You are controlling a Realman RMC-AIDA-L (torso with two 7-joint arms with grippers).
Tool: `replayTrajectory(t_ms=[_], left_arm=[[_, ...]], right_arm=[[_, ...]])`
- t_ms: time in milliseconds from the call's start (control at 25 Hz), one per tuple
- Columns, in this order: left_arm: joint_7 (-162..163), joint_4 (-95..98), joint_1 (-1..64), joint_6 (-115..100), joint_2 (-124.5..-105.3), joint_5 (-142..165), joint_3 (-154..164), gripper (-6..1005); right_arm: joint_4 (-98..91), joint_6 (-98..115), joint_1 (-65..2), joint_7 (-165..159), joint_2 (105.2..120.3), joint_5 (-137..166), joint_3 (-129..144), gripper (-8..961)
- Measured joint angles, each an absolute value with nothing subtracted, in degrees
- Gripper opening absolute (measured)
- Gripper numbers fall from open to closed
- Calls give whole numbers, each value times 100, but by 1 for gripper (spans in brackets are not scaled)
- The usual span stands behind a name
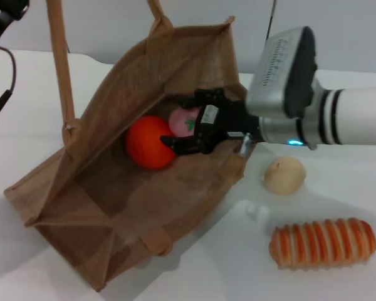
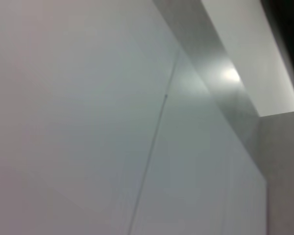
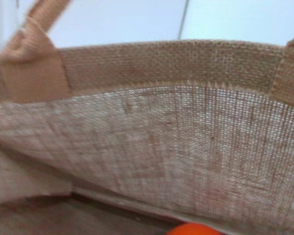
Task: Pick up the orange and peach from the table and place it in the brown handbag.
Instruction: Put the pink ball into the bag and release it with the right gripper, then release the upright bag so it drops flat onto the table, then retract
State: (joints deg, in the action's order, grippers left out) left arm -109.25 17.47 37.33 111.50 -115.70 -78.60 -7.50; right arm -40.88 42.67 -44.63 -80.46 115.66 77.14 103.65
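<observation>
Inside the brown handbag [image 1: 94, 207], which lies open on the white bench [image 1: 44, 113], the orange [image 1: 148, 142] rests just left of the peach [image 1: 183, 119], the two touching. The right gripper [image 1: 191, 122] reaches into the bag's mouth from the right, its black fingers [image 1: 187, 144] spread apart around the peach, released rather than clenched. Right of the bag sit a beige ball [image 1: 284, 175] and, nearer, a striped loaf [image 1: 323, 243]. The left arm [image 1: 1, 19] is moving at far left; its gripper is not visible
</observation>
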Motion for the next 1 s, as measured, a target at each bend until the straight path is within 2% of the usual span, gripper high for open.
replayTrajectory(t_ms=[120, 480, 1000], left_arm=[[-10929, 1749, 3696, 11046, -11568, -7868, -772, 169], [-10940, 1749, 3674, 10632, -11572, -7868, -774, 183], [-10943, 1713, 3678, 9569, -11612, -7790, -716, 202]], right_arm=[[-4071, 4856, -4284, -8018, 11527, 7728, 9860, 858], [-3750, 6697, -3855, -7709, 11331, 7764, 7901, 859], [-2527, 9260, -3488, -5850, 11302, 7725, 4714, 859]])
